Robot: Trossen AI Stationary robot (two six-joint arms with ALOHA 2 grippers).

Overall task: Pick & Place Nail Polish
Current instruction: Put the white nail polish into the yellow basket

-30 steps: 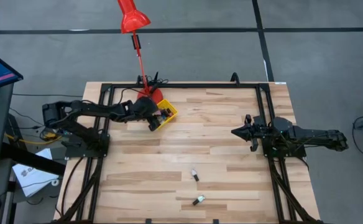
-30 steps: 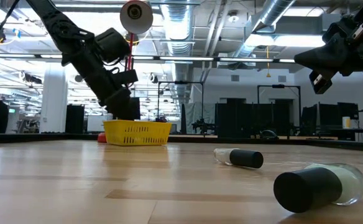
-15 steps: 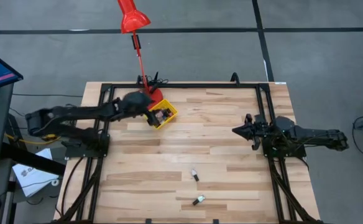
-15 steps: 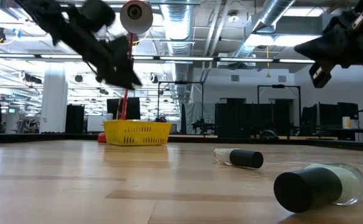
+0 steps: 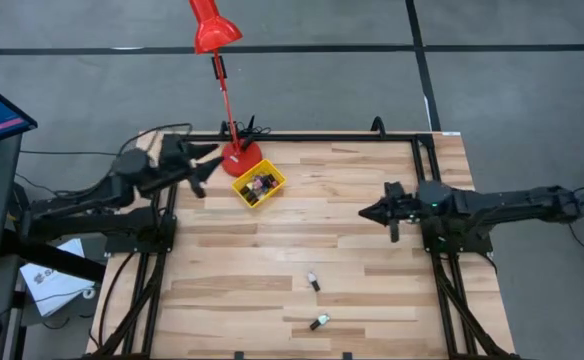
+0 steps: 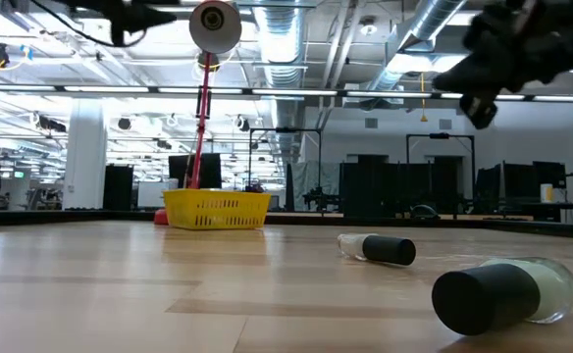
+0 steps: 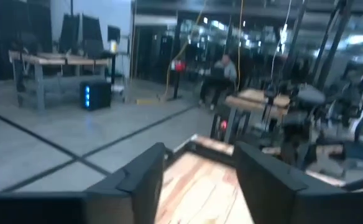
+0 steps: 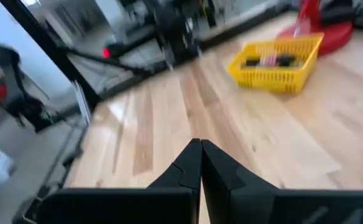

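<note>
Two nail polish bottles lie on their sides on the wooden table near its front edge: one (image 5: 314,282) (image 6: 377,248) and one (image 5: 319,321) (image 6: 502,291). Several more lie inside the yellow tray (image 5: 272,187) (image 8: 280,62) at the far left. My left gripper (image 5: 204,167) (image 7: 197,180) hangs open and empty, high above the table's left edge, left of the tray. My right gripper (image 5: 364,212) (image 8: 200,163) is shut and empty, raised over the table's right half, pointing toward the tray.
A red desk lamp stands with its base (image 5: 240,155) against the tray's far side, and its head (image 5: 212,30) leans out beyond the table's far edge. A black frame (image 5: 292,138) runs around the table. Bare wood lies between the tray and the two loose bottles.
My left gripper has risen from the yellow tray, drawn back toward the table's left edge and tipped from slanting down to level. My right gripper has reached a little toward the table's middle. The bottles and the tray have stayed where they were.
</note>
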